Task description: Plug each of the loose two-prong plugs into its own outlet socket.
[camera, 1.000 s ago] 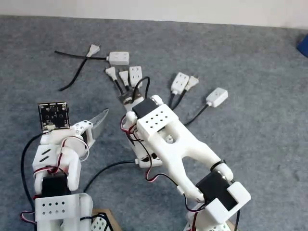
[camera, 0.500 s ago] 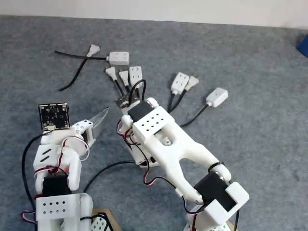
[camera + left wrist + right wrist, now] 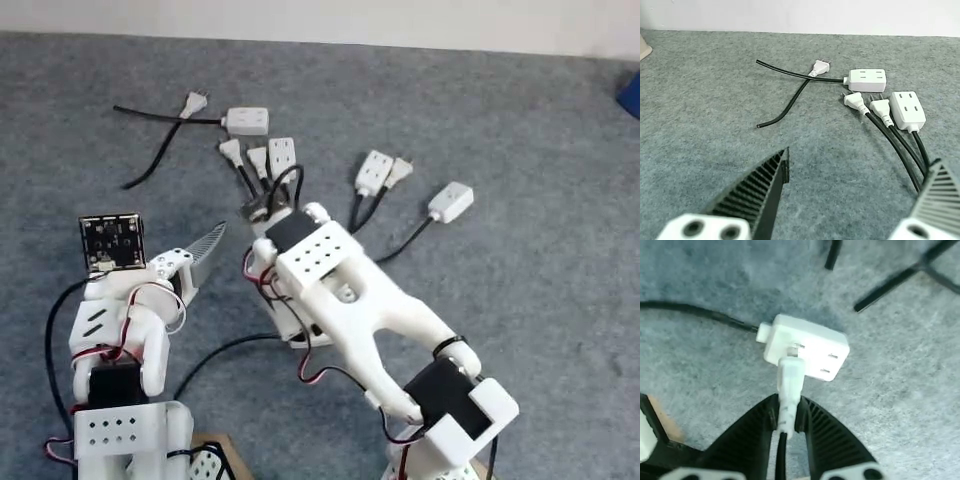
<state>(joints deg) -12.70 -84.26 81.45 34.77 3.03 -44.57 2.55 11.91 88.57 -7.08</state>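
**Plug held at outlet face, beneath right arm**

Right gripper is pinched narrow on the held plug, gripping its white body w/ the cord trailing back btwn the fingers; the plug's nose touches the near outlet at one slot pair; we can't tell how deep the prongs sit. Near outlet lies flat on the grey carpet, tucked under the right arm, its cord running off one end.

Left gripper hangs w/ jaws spread wide, nothing btwn them; we see a stretch of carpet btwn it and the plug row beyond. In that row: first loose plug and second loose plug side by side, just beside the middle outlet; their three cords run close together toward the right arm. Farther off: far outlet, w/ a third loose plug near it; their cords cross.

On the right: paired outlet w/ a fourth loose plug just beside it; lone outlet near them. Widest carpet stretch lies right of the lone outlet, out to the edge, where a blue object cuts in; a pale wall bounds the far side, near the far outlet.
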